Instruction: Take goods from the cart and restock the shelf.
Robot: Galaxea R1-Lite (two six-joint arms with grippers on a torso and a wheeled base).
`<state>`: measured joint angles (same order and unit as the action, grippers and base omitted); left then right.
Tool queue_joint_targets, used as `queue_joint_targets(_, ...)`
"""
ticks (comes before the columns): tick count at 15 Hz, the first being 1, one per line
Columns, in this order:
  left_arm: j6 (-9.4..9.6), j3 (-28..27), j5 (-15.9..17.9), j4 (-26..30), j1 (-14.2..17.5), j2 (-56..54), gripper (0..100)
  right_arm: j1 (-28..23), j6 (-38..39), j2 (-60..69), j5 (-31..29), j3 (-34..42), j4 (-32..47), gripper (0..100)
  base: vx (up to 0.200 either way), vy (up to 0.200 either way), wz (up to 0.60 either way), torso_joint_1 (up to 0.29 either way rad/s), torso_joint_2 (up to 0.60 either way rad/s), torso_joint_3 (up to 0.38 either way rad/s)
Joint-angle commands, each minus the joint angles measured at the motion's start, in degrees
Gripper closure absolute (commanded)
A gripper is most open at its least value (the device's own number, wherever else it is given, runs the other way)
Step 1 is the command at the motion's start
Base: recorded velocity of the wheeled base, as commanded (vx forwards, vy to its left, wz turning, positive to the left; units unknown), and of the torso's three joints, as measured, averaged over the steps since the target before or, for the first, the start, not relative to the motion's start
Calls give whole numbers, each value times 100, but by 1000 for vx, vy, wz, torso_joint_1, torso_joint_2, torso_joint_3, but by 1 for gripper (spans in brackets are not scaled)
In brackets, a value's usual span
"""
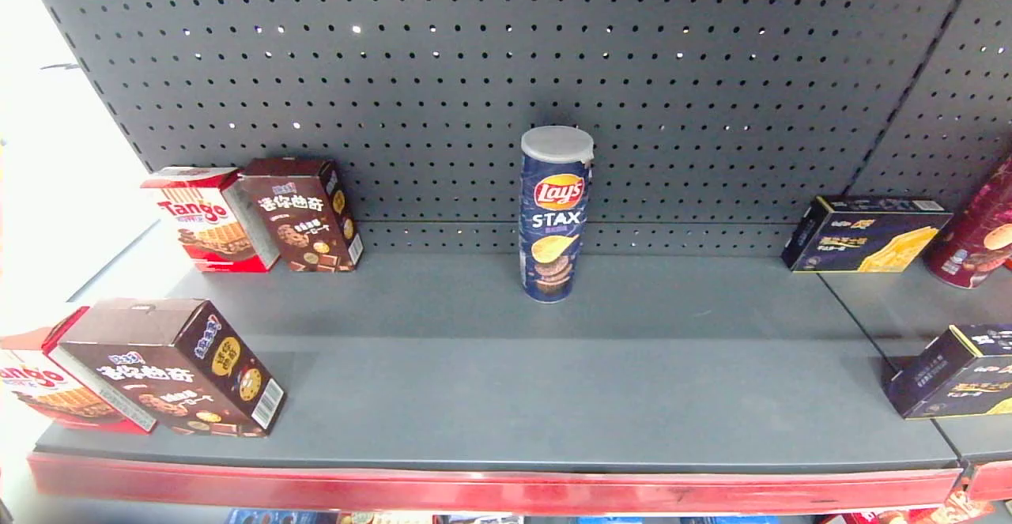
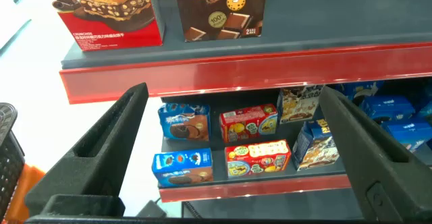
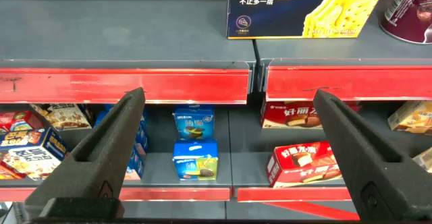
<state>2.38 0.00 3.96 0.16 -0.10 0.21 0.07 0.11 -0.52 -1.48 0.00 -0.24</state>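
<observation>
**Left gripper** (image 2: 233, 94): fingers (image 2: 101, 143) spread wide, nothing between them. It is held out in front of the shelf lip (image 1: 490, 488), lower than the can and to its left, facing the lower tiers of small boxes.

**Right gripper** (image 3: 229, 97): fingers (image 3: 101, 150) likewise wide and empty. It is lower than the can and to its right, under a cracker box (image 3: 304, 8).

**Can** (image 1: 556, 216): one unit, upright, mid-shelf (image 1: 553, 382), close to the pegboard back.
- Handling (judged): light, rigid paperboard tube with a slick printed wrap. The contents are brittle, so no hard squeeze or drop. Tall and narrow, so it tips easily.
- Hold (judged): take it across the body at mid-height, below the lid, with the pads square to the wall.
- Look: navy wrap, red-and-yellow emblem, chip picture low on the front, translucent grey snap lid.

**Neighbours**
- Far left of the can: a waffle box (image 1: 207, 220) and a cookie box (image 1: 304, 214) at the back.
- Left and forward of the can: a second such pair, waffle (image 1: 47, 386) and cookie (image 1: 182, 366).
- Far right of the can: two navy-and-yellow boxes, one at the back (image 1: 866, 233) and one forward (image 1: 953, 370).
- Beyond those: a maroon can (image 1: 980, 235).
</observation>
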Motion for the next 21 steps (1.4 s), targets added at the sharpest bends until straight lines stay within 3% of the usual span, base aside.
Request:
queue_joint_targets(1,0,0,-1,-7,1,-3,0,1,-2,-9,-2,0,-2,0,0,0,0,0,0,0)
queue_joint_targets(8,8,0,-1,-7,1,-3,0,1,-29,-9,-2,0,7,0,0,0,0,0,0,0)
queue_joint_targets(21,0,0,-1,2,1,6,0,1,-11,-9,-19,0,-2,0,0,0,554,2,4,1)
